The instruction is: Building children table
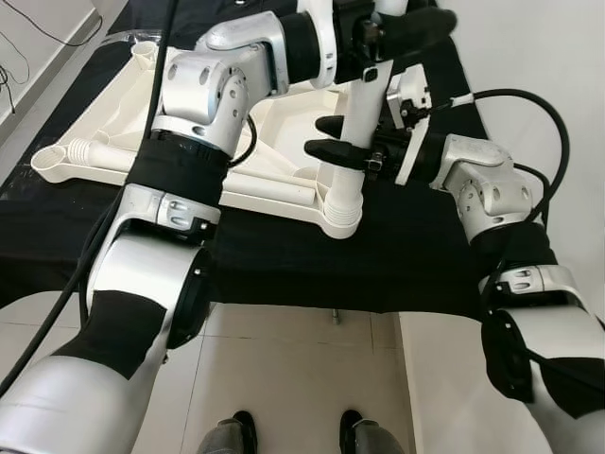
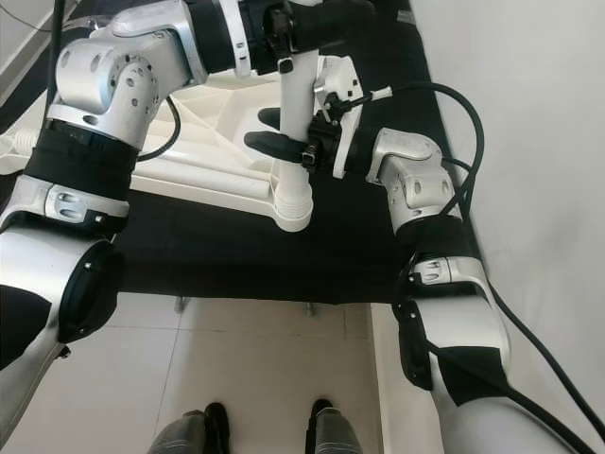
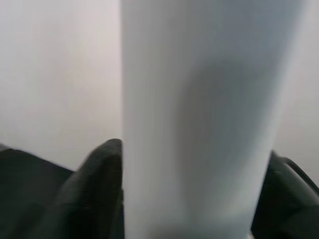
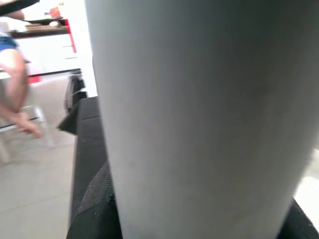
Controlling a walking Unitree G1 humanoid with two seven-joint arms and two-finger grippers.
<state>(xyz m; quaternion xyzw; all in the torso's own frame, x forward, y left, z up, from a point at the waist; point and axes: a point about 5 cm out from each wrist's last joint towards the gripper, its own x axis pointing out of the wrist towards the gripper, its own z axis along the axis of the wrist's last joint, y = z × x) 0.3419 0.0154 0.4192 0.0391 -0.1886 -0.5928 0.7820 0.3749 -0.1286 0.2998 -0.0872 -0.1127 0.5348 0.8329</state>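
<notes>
A white plastic children's table (image 1: 274, 112) lies upside down on a black cloth (image 1: 284, 260). One white table leg (image 1: 357, 106) stands upright in the near corner socket (image 1: 342, 214). My left gripper (image 1: 397, 33) is shut on the leg's upper part, and my right gripper (image 1: 318, 136) is shut on it lower down, just above the socket. The left wrist view has the leg (image 3: 199, 124) close up between black fingers (image 3: 99, 189). In the right wrist view the leg (image 4: 199, 109) sits against a black finger (image 4: 94, 199).
Other corner sockets (image 1: 47, 161) (image 1: 142, 47) of the table stand open at the left and far left. A pale wall (image 2: 529, 113) runs along the right side. Tiled floor and a person's feet (image 1: 246, 430) are below. A person's leg (image 4: 15, 74) shows in the background.
</notes>
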